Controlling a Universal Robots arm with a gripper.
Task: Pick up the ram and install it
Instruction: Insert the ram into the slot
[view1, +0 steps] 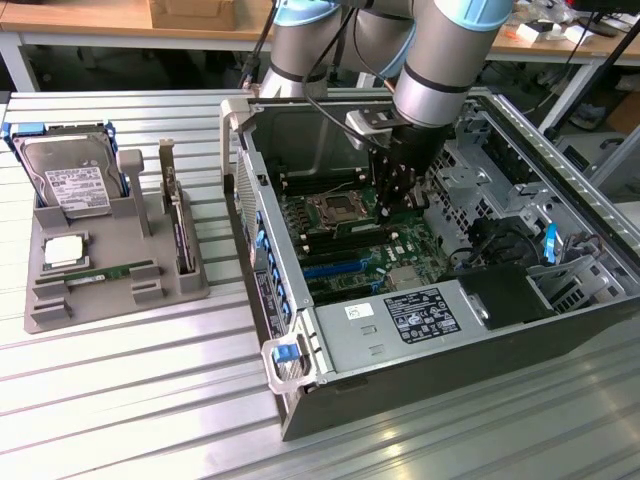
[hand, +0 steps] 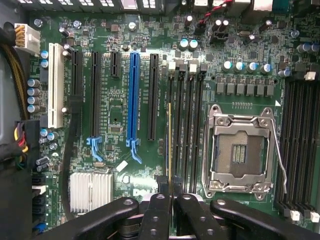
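My gripper (hand: 170, 186) hangs inside the open computer case (view1: 262, 262), over the green motherboard (hand: 115, 120). Its two black fingertips (hand: 160, 192) stand close together, shut on the ram (hand: 170, 142). I see the ram edge-on as a thin olive-green line. It runs along the outermost of the black memory slots (hand: 186, 125) beside the empty processor socket (hand: 240, 150). Whether it is seated in that slot or held just above it, I cannot tell. In the exterior view the gripper (view1: 390, 210) is low over the board, next to the socket (view1: 335, 208).
On the exterior view's left, a grey tray (view1: 45, 310) holds a hard drive (view1: 70, 180), a square silver processor (view1: 62, 250), another long green stick (view1: 105, 272) and an upright expansion card (view1: 178, 225). Blue and black expansion slots (hand: 134, 100) and a silver heatsink (hand: 90, 190) lie near the gripper.
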